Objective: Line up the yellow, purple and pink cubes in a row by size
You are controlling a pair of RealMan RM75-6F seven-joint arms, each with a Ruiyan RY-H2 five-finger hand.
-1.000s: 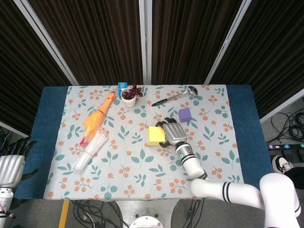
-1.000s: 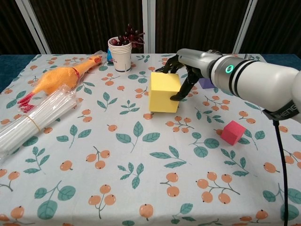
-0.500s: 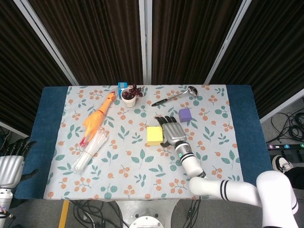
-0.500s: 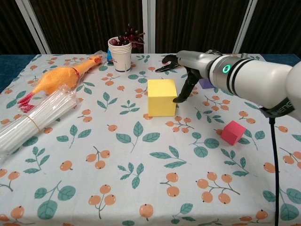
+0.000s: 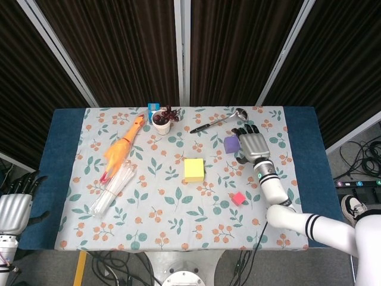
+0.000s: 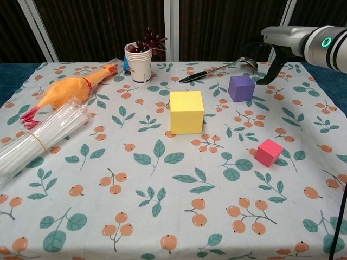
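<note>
The large yellow cube (image 5: 193, 170) (image 6: 186, 111) sits free near the table's middle. The mid-sized purple cube (image 5: 231, 144) (image 6: 241, 88) lies behind and to its right. The small pink cube (image 5: 239, 198) (image 6: 269, 152) rests nearer the front right. My right hand (image 5: 252, 144) (image 6: 274, 51) hovers open just right of the purple cube, fingers spread, holding nothing. My left hand (image 5: 16, 196) hangs off the table's left edge, fingers apart and empty; the chest view does not show it.
A rubber chicken (image 5: 121, 150) (image 6: 70, 89) and a bundle of clear straws (image 5: 113, 189) (image 6: 38, 138) lie at the left. A paper cup of grapes (image 5: 162, 120) (image 6: 139, 59) and a ladle (image 5: 217, 121) (image 6: 217, 70) stand along the back.
My right hand let go of the yellow cube and swung right and back, ending beside the purple cube. The yellow cube settled flat; the pink cube is now uncovered in the head view.
</note>
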